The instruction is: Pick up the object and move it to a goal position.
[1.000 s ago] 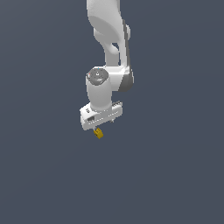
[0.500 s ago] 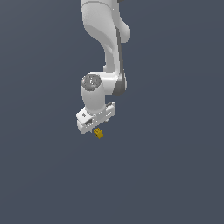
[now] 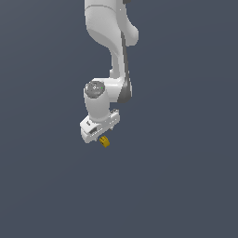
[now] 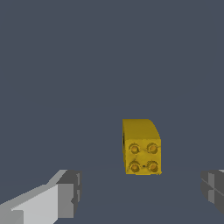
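Note:
The object [image 3: 105,142] is a tiny mustard-yellow block lying on the dark grey floor, just below the white hand in the exterior view. The wrist view shows the object [image 4: 141,148] as a yellow block with four round studs on the face turned to the camera. My gripper [image 3: 99,132] hovers right above it and is open. In the wrist view the gripper [image 4: 141,189] has one finger [image 4: 65,194] and the other finger [image 4: 213,187] standing wide apart on either side of the block. Neither touches it.
The white arm [image 3: 111,42] comes down from the top of the exterior view. Around the block there is only the plain dark grey floor [image 3: 176,186]. No goal marker shows in either view.
The hand has shifted a little toward the exterior view's left and slightly lower, closer over the block. The block has stayed where it was.

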Available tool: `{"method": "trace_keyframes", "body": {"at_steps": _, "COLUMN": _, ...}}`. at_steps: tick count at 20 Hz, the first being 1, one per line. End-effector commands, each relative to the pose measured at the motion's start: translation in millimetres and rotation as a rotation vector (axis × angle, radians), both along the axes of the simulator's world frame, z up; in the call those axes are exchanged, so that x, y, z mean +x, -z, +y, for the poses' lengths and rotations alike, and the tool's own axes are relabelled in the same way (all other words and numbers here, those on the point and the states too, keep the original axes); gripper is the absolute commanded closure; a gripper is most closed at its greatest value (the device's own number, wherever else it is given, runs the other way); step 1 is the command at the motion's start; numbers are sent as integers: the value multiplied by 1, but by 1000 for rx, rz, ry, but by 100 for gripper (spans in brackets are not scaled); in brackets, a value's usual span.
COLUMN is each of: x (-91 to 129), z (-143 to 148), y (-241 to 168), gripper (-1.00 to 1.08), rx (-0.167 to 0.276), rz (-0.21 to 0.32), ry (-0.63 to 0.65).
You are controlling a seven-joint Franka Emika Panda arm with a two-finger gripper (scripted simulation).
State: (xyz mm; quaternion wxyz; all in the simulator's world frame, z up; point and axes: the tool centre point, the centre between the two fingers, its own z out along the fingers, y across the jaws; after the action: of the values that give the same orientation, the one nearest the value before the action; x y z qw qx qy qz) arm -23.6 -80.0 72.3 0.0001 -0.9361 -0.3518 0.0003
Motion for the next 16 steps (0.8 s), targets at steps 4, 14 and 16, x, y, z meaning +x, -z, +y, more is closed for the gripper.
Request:
{"method": "trace_keyframes", "body": {"at_steps": 4, "x": 0, "z": 0, "y": 5, "gripper": -92, "rx": 0, "rz": 0, "ry": -1}}
{"method": "trace_keyframes", "body": {"at_steps": 14, "x": -1, "z": 0, "y": 46, "gripper": -92, "rx": 0, "rz": -1, "ry": -4}}
{"method": "trace_keyframes", "body": {"at_steps": 16, "x": -1, "z": 0, "y": 49, "gripper": -92, "rx": 0, "rz": -1, "ry": -5}}
